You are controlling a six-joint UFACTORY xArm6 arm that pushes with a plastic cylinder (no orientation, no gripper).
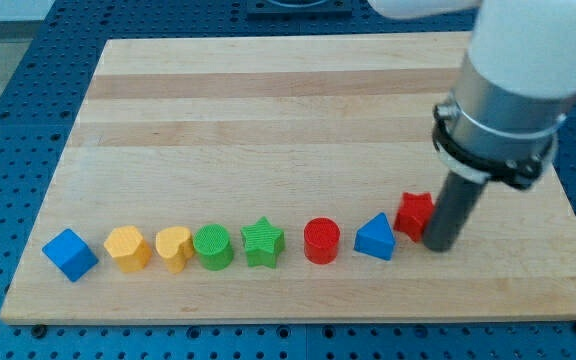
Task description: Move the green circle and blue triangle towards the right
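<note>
No jaws exist on our arm; it ends in a plain rod, so nothing can open or close, and nothing is held. Our tip [438,246] stands on the board [268,100], touching or almost touching the right side of the red block [414,214], whose shape we cannot make out well.

From our tip, the blue triangle [375,238] lies just to the view's left, beyond the red block and a little lower. The green circle [213,247] lies well apart, further to the view's left, in the same row. Between the two sit the green star [263,243] and the red cylinder [321,241], the star just beside the circle.

This is the relation which decides the coming move: both task blocks are on the left of our tip, but they must go to the right. So we judge that our tip is on the wrong side for pushing. It must first travel around the row and come to the left side of each block. The triangle is nearer, so it seems the natural first one. A push on the circle along the row would probably drive the star and the red cylinder too.

Further left of the circle are a yellow heart [174,247], an orange block [128,247] and a blue cube [69,254].
</note>
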